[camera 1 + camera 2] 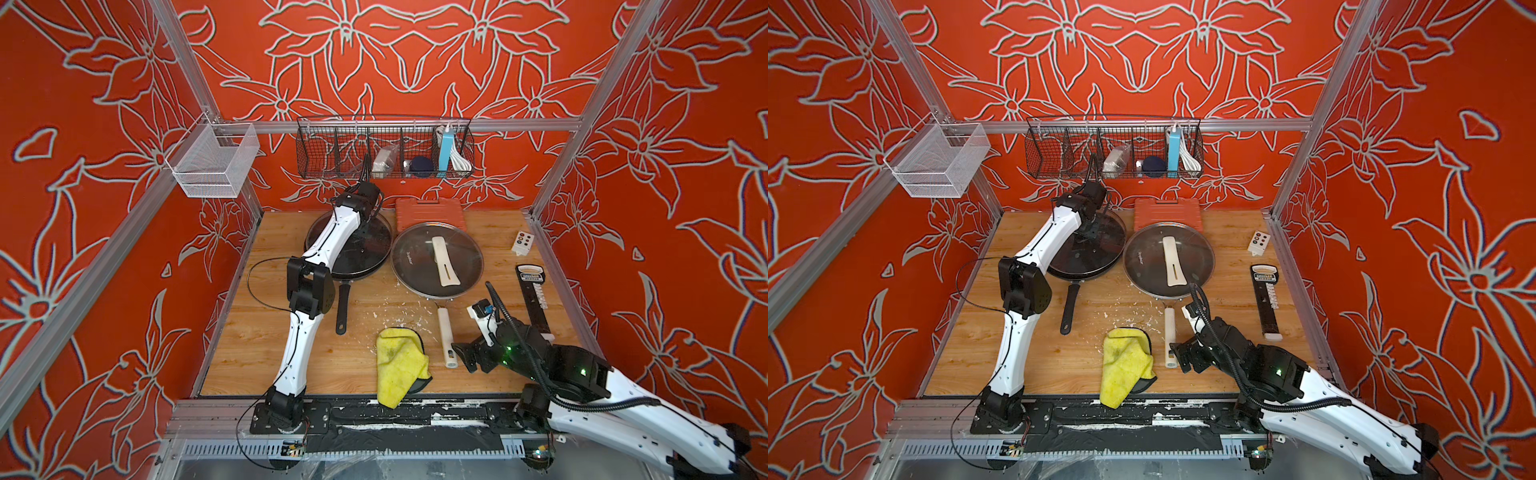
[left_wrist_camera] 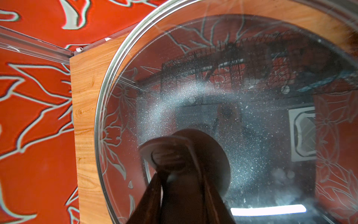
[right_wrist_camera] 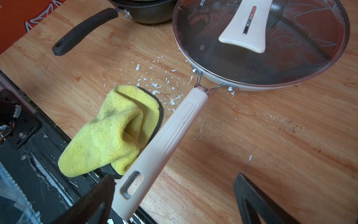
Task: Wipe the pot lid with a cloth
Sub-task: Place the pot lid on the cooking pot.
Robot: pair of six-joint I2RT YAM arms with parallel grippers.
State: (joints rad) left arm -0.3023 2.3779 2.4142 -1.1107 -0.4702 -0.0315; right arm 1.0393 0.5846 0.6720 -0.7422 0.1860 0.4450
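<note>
Writing is scarce. A pale script word on the second glass lid with a cream bar handle [image 1: 415, 272] is too small to read, and the right wrist view cuts it down to "tar". The black strip tool [image 1: 534, 301] has a cream label with a dark word I cannot make out. The small white box [image 1: 523, 242] shows only coloured dots.

The fluffy yellow cloth [image 1: 401, 365] [image 3: 110, 133] lies crumpled at the front edge of the wooden table [image 1: 257, 357]. One corner hangs over the black rail, and the cream pan handle [image 3: 164, 139] is just beside it. White flecks [image 1: 395, 311] litter the wood behind it. Bare wood lies open beyond that handle.

The left gripper [image 2: 174, 164] is clenched on the dark knob of the round glass lid [image 2: 213, 93] [image 1: 376, 243]. This lid is over the black frying pan [image 1: 357, 272], close to the table's back left corner. The left arm hides that gripper in both top views. The knob is blurred, the glass is speckled and full of reflections, and I cannot tell if the lid rests on the pan.

The right gripper [image 3: 172, 201] [image 1: 467, 356] gapes wide with nothing in it, above the cream handle's far end.
</note>
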